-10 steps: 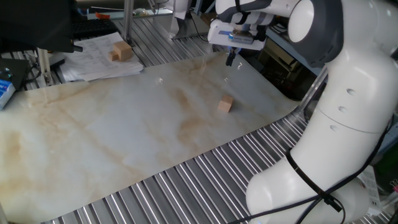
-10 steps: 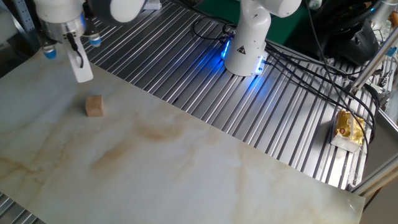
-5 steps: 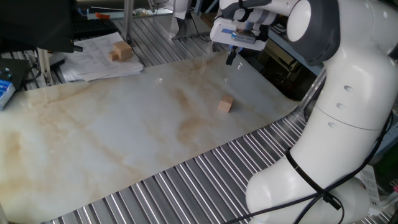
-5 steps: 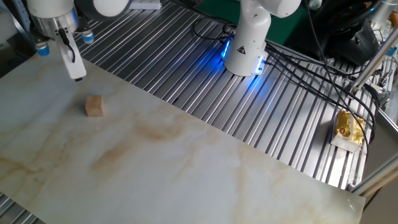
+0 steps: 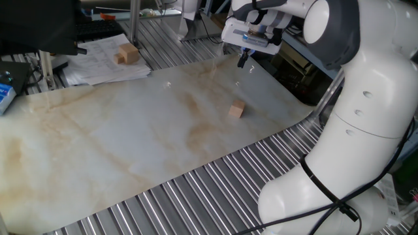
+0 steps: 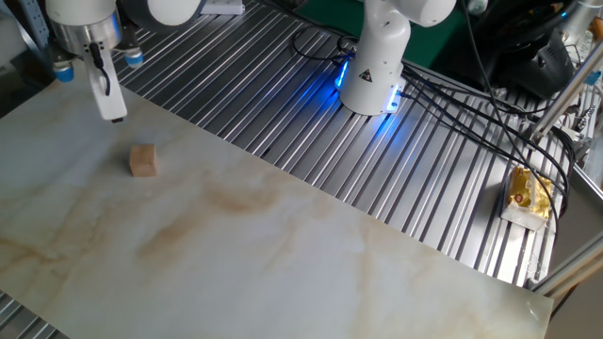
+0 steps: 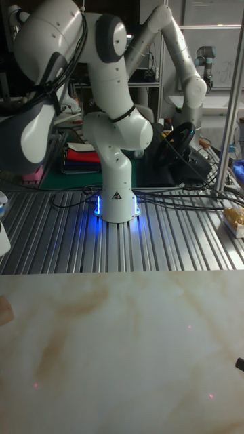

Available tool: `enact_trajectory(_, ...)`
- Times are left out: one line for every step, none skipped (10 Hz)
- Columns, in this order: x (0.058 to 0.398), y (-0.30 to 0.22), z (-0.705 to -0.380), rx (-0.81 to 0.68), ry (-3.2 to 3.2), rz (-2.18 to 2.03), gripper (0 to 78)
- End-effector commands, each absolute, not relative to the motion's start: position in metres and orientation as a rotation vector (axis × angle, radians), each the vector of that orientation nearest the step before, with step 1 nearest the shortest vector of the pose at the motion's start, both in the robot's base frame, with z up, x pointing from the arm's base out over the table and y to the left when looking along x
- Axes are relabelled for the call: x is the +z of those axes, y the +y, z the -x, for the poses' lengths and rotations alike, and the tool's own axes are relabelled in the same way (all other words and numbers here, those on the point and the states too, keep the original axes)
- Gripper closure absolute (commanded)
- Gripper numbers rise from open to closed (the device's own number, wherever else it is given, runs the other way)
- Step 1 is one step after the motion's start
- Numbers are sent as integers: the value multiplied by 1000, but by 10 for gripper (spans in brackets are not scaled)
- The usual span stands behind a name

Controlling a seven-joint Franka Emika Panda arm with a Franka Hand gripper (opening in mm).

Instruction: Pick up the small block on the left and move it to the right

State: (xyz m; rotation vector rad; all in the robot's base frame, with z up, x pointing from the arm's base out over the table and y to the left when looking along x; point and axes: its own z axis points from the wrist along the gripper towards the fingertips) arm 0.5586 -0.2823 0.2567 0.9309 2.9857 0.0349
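The small block (image 5: 236, 109) (image 6: 143, 160), a plain light-tan wooden cube, rests on the marbled board (image 5: 130, 143) near its edge on the robot's side. In the tall fixed view only a sliver of the small block (image 7: 3, 312) shows at the left border. My gripper (image 5: 244, 63) (image 6: 107, 97) hangs above the board's edge, beyond the block and apart from it. Its fingers point down, closed, with nothing between them.
A chunkier tan block (image 5: 127, 54) lies on a stack of papers (image 5: 98, 68) past the board's far corner. The robot base (image 6: 375, 66) glows blue on the ribbed metal table, with cables (image 6: 471, 104) and a yellow packet (image 6: 528, 193) beside it.
The gripper has hardly moved and is still apart from the small block. The block has not moved.
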Motion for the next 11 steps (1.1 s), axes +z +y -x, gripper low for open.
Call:
enact_trajectory(258, -283, -559, 32, 2989, -917, 776)
enact_trajectory(258, -283, -559, 35, 2992, -903, 776)
enact_trajectory(258, -283, -559, 45, 2994, -792, 776)
enact_trajectory(258, -283, -559, 45, 2997, -816, 776)
enact_trajectory(258, -283, -559, 34, 2993, -852, 776)
enact_trajectory(258, -283, -559, 42, 2992, -865, 776)
enact_trajectory(258, -283, -559, 54, 2995, -867, 776)
enact_trajectory(258, -283, -559, 64, 3001, -852, 776)
enact_trajectory(258, -283, -559, 74, 3006, -807, 776)
enact_trajectory(258, -283, -559, 74, 3016, -767, 776)
enact_trajectory(258, -283, -559, 75, 3017, -765, 776)
